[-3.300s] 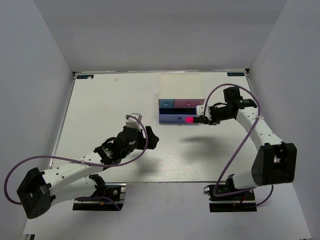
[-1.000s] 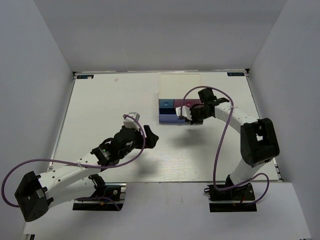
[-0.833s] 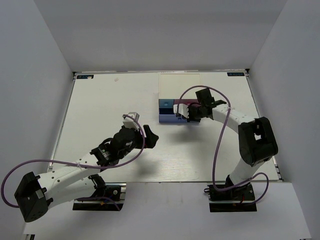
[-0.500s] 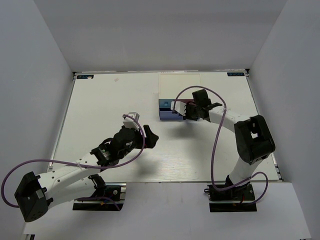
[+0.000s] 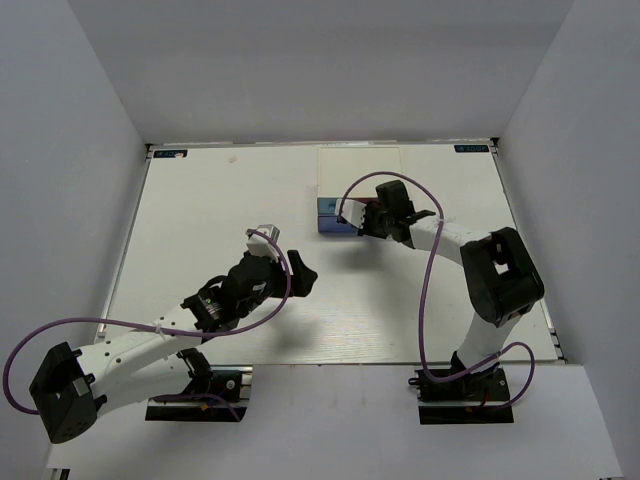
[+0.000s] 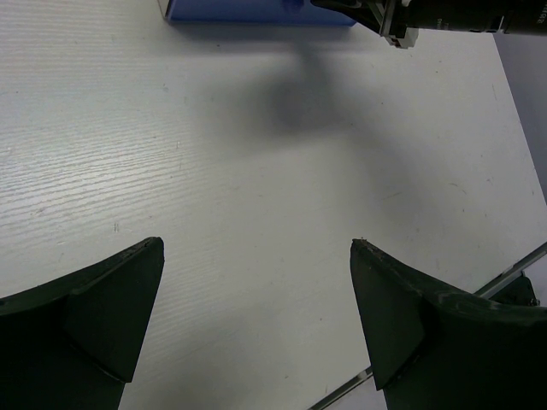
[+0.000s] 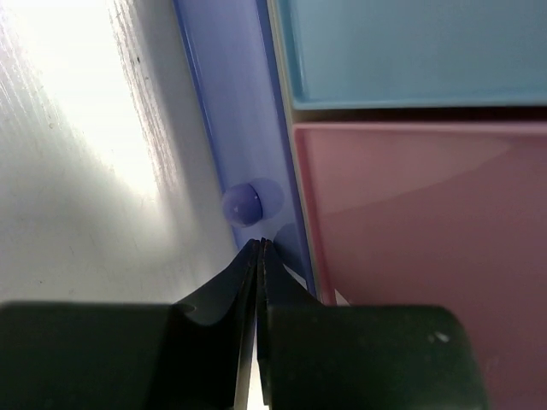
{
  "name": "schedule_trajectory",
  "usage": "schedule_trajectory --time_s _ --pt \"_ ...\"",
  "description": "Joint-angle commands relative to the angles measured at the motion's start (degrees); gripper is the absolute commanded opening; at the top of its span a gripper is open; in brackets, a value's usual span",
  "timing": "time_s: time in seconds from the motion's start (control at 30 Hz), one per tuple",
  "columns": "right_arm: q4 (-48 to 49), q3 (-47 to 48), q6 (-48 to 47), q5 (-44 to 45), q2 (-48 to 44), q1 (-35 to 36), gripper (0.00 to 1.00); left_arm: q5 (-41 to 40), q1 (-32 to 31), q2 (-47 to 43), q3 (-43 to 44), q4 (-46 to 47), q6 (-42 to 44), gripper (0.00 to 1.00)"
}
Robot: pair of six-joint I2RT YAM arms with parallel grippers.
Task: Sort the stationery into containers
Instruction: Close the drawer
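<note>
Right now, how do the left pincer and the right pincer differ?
The left pincer stands wide open, while the right pincer is shut tight. The left pincer hangs over bare table, whereas the right pincer's tips sit just beside the round knob of the blue-purple drawer. Whether they touch it, I cannot tell. Both pincers are dark and hold nothing.
</note>
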Motion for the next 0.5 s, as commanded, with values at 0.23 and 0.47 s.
schedule_trajectory --time_s 0.23,0.47 --pt "-7.74 -5.76 0.56 -14.03 -11.57 -0.33 0.21 -0.36 0.18 -1.29 0.39 -0.46 -0.24 0.99" --pt "-10.12 -8.05 23.17 -18.11 -21.95 -0.59 0.9 -0.36 0.18 -0.68 0.57 -0.46 0.29 0.99"
